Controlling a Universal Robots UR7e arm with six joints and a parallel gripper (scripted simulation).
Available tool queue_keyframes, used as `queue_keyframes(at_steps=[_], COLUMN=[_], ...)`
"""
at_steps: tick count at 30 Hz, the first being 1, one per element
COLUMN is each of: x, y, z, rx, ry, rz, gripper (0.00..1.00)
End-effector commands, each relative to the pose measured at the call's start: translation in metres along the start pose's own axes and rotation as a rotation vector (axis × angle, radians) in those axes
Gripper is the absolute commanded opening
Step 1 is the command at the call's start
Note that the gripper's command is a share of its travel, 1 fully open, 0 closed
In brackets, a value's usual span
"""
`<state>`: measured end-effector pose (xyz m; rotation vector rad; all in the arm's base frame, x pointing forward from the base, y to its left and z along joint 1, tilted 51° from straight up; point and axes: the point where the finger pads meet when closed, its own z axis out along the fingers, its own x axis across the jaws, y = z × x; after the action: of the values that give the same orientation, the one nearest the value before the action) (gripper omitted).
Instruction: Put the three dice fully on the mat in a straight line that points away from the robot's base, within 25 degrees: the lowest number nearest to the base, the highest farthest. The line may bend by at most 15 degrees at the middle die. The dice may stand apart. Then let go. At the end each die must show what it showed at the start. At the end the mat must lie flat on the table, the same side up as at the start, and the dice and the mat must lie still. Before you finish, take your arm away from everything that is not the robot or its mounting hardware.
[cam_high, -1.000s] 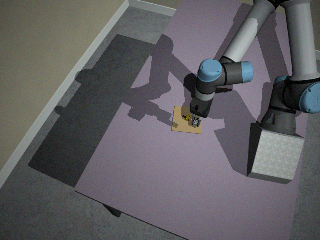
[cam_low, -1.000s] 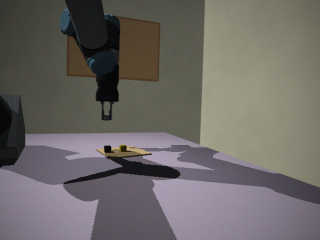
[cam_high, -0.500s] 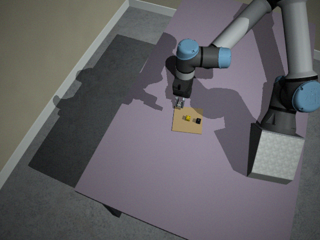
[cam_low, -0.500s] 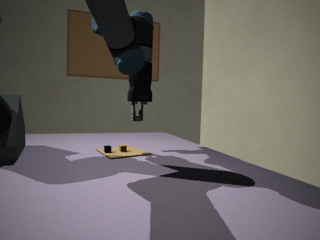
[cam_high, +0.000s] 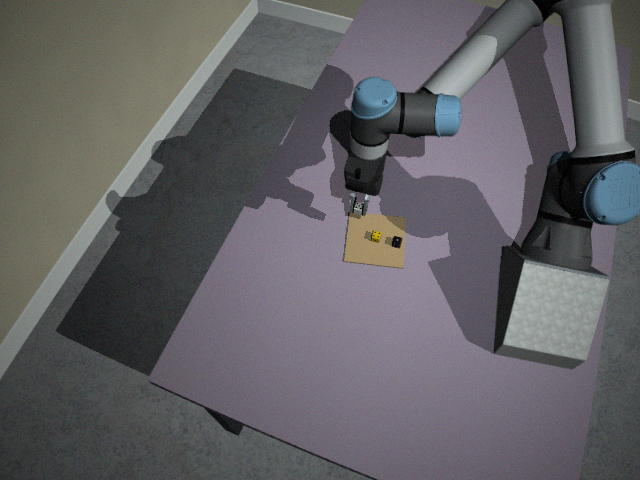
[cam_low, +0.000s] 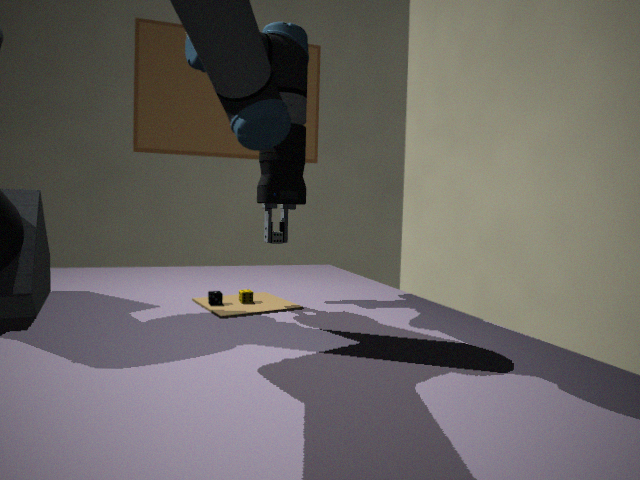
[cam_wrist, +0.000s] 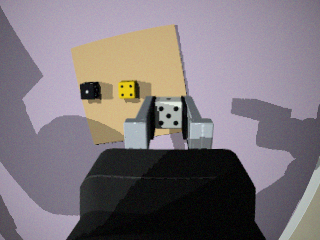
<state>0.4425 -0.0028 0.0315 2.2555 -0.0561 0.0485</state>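
Observation:
A tan mat (cam_high: 374, 243) lies flat on the purple table; it also shows in the exterior view (cam_low: 247, 303) and the wrist view (cam_wrist: 130, 80). A black die (cam_high: 396, 241) (cam_low: 215, 297) (cam_wrist: 90, 90) sits on the mat on the side nearer the base. A yellow die (cam_high: 376, 236) (cam_low: 246, 296) (cam_wrist: 128, 90) sits near the mat's middle. My gripper (cam_high: 357, 207) (cam_low: 276, 237) (cam_wrist: 168, 109) is shut on a white die (cam_wrist: 170, 114) (cam_high: 357, 208) (cam_low: 277, 237). It hangs well above the mat's far edge.
The robot's base stands on a grey pedestal (cam_high: 549, 312) at the right of the table. A wall runs close along the table's far side (cam_low: 516, 170). An orange board (cam_low: 170, 93) hangs on the back wall.

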Motion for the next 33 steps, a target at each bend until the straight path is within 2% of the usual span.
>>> queue_keyframes(at_steps=[1,6,8,23,33], x=[0.000,0.000,0.000,0.001,0.001], y=[0.000,0.000,0.000,-0.001,-0.001], z=[0.004,0.018,0.018,0.079,0.094], rx=[0.001,0.001,0.001,0.001,0.001], ry=[0.000,0.000,0.000,0.000,0.000], rz=[0.000,0.000,0.000,0.000,0.000], gripper=[0.40,0.40,0.40,0.40,0.40])
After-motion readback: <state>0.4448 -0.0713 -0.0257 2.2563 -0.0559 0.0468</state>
